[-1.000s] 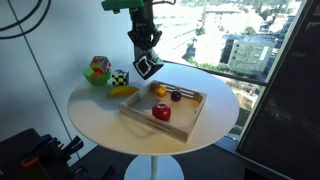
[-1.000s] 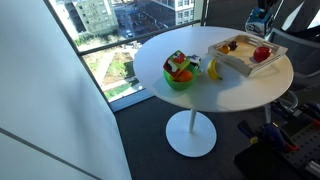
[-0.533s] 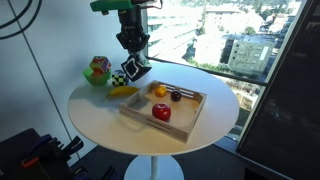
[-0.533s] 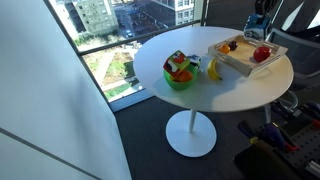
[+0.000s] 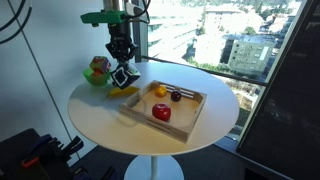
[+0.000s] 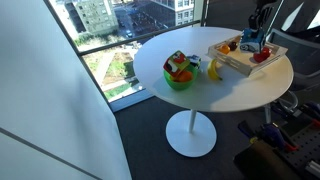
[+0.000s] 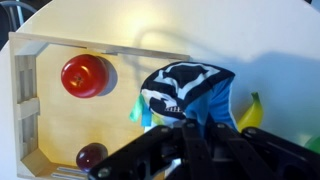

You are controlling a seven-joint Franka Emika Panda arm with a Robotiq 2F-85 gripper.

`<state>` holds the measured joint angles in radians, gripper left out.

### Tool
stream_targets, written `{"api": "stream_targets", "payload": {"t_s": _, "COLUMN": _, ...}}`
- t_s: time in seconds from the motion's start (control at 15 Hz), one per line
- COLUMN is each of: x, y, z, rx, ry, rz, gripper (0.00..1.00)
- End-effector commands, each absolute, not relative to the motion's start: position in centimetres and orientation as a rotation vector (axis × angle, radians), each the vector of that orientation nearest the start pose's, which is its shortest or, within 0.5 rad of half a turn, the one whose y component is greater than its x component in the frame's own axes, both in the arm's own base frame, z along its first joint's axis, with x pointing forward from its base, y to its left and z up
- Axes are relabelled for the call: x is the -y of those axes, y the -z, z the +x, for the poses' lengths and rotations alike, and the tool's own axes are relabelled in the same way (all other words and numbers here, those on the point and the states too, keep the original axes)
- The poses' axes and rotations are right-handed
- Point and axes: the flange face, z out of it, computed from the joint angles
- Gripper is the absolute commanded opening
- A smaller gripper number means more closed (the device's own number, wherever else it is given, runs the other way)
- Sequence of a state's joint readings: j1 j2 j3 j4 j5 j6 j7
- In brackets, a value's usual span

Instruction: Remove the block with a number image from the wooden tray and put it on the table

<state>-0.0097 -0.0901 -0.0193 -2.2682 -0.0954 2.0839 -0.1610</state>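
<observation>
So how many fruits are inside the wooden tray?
3. A red apple sits near the front rim of the wooden tray, a yellow-orange fruit farther back, and a small dark fruit beside that one. The banana lies outside it; none seem hidden.

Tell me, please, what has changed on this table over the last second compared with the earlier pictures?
The gripper, shut on the numbered block, carried it sideways from above the back edge of the tray toward the banana and the green bowl, and a little lower. Nothing was let go. The apple, banana, bowl and tray stayed where they were.
</observation>
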Motion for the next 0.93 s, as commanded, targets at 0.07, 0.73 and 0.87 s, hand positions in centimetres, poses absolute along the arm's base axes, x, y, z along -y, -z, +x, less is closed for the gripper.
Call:
{"api": "stream_targets", "payload": {"t_s": 0.07, "x": 0.19, "y": -37.85, "z": 48.72, "rx": 0.328, "ry": -0.105, "rz": -3.191, "gripper": 0.05}}
{"api": "stream_targets", "payload": {"t_s": 0.73, "x": -0.39, "y": -37.22, "z": 48.42, "rx": 0.245, "ry": -0.022, "rz": -3.162, "gripper": 0.05}}
{"api": "stream_targets", "payload": {"t_s": 0.87, "x": -0.35, "y": -37.28, "z": 48.37, "rx": 0.224, "ry": -0.025, "rz": -3.163, "gripper": 0.05}}
